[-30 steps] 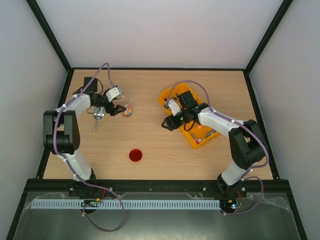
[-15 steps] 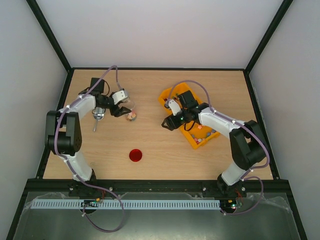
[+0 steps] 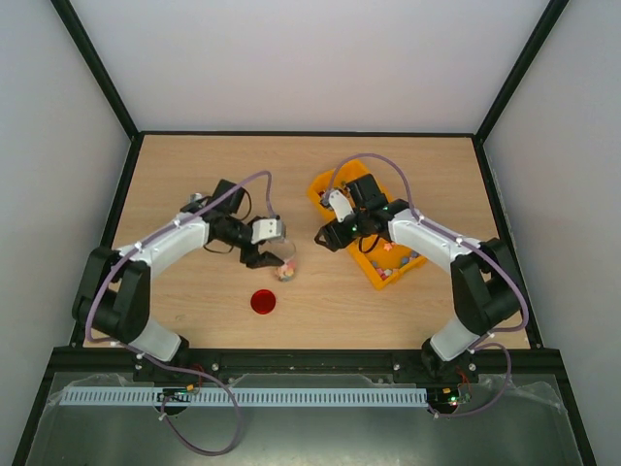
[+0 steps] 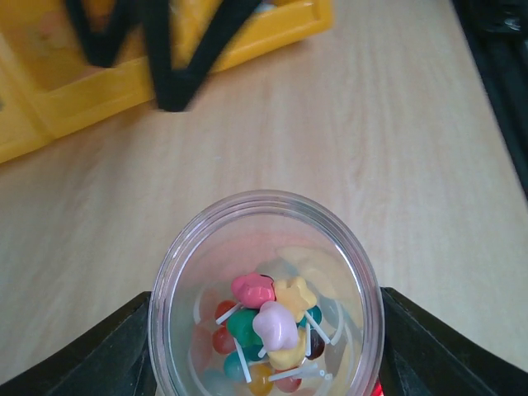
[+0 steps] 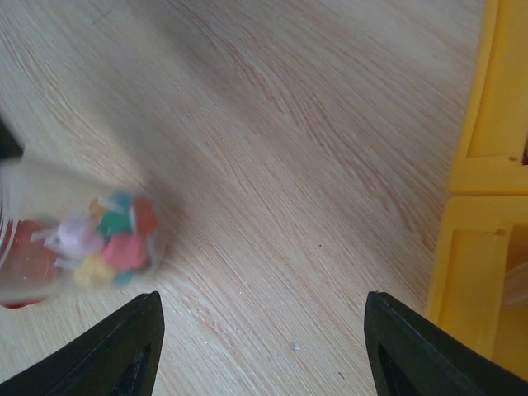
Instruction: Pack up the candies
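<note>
Candies (image 4: 268, 326), small pastel sweets on white sticks, lie heaped at the bottom of a clear jar (image 4: 266, 196), and the left gripper (image 3: 273, 254) grasps that jar, one black finger (image 4: 111, 355) pressed against each side of its wall. From above, the jar hangs just past the gripper's tip, out over the middle of the wooden table (image 3: 175, 165). A red lid (image 3: 263, 302) lies flat on the wood just on the near side of this gripper, apart from the jar. Beyond the jar, straight ahead of the left fingers, stands a yellow bin (image 3: 318, 186). The right gripper (image 5: 264, 346) hovers over bare wood with its jaws spread and nothing between them. The bin's yellow wall is close on its right. The jar with its sweets shows blurred off to its left.
</note>
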Controlling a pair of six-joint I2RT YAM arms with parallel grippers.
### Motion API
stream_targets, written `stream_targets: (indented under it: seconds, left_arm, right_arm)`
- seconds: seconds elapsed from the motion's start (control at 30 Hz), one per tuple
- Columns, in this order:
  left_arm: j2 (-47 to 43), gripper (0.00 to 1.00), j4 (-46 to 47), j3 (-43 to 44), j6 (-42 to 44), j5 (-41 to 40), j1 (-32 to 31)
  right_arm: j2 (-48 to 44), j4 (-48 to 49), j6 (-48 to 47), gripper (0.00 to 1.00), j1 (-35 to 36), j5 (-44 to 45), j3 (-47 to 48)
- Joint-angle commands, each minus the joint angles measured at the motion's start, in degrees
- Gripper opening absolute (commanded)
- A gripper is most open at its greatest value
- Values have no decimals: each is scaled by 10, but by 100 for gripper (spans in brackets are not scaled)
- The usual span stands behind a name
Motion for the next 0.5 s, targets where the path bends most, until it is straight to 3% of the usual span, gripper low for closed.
stream_targets:
  seconds: [0.0,0.2,0.37,0.47]
  left_arm:
    - [-44,67,45,-49,-32,12,-44]
    - [-60,70,76,-79,-59,-16,-83]
    - [-57,86,69,-75,-65,-26,-87]
    - [-71,90,64,-75,-64,-25,-84]
  right_arm:
    - [-26,-13,-3,68,-5,13,0]
    - [-39,-14,-8,68,-13,15,-11]
    - [-54,-17,-17,72,-14,16,-21]
    - [-65,-18,-20,78,-13,18,-25]
